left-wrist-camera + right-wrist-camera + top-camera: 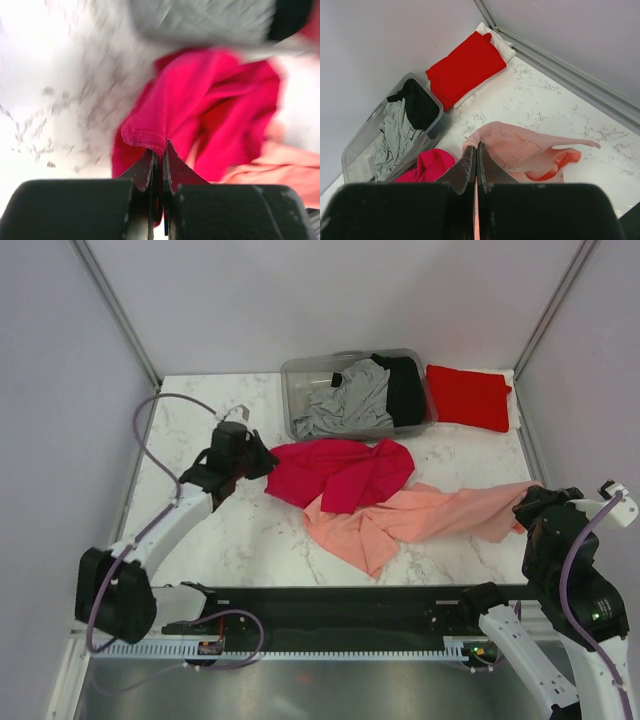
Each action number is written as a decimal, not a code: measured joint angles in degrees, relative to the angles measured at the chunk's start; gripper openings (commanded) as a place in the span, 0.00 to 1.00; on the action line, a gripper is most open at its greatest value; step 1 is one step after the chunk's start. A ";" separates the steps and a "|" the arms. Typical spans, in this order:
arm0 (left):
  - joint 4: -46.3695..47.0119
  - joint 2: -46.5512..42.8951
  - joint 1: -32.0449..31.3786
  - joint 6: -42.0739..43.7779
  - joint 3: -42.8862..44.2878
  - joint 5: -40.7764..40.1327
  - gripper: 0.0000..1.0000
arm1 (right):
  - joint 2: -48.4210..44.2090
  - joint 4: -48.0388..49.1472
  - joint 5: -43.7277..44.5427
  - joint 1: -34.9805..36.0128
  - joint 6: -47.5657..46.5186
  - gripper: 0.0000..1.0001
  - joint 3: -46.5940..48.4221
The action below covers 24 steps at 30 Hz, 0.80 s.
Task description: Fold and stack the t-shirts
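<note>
Jaws of the left gripper (pixel 160 148) are pressed together on the hemmed edge of the magenta t-shirt (pixel 210 100), a pinch that the left wrist view shows; from above the fingertips show too. Right gripper (pixel 476 148) jaws are likewise clamped on the edge of the salmon pink t-shirt (pixel 520 145), which trails left across the marble table (pixel 230 530), partly under the magenta one. The right wrist and top views show a white cloth (pixel 507 49) beneath the folded bright red t-shirt (pixel 462 67) at the far right. Just beyond the magenta shirt, a clear plastic bin (pixel 296 380) holds a grey garment (pixel 350 402) and a black t-shirt (pixel 405 390). Bare tabletop lies to the left; slanted frame posts (pixel 115 305) rise from both far corners
</note>
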 measured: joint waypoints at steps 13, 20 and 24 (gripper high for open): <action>-6.78 12.13 -0.20 2.58 55.87 -10.08 0.02 | -0.44 4.31 -7.45 0.00 4.92 0.00 -17.29; 8.72 45.81 -0.26 -2.71 97.83 -4.44 0.05 | -2.97 11.67 -14.43 0.00 6.38 0.00 -31.52; 28.09 56.41 -0.33 -14.78 101.57 -5.97 0.23 | -3.13 15.41 -17.29 0.00 6.58 0.00 -38.45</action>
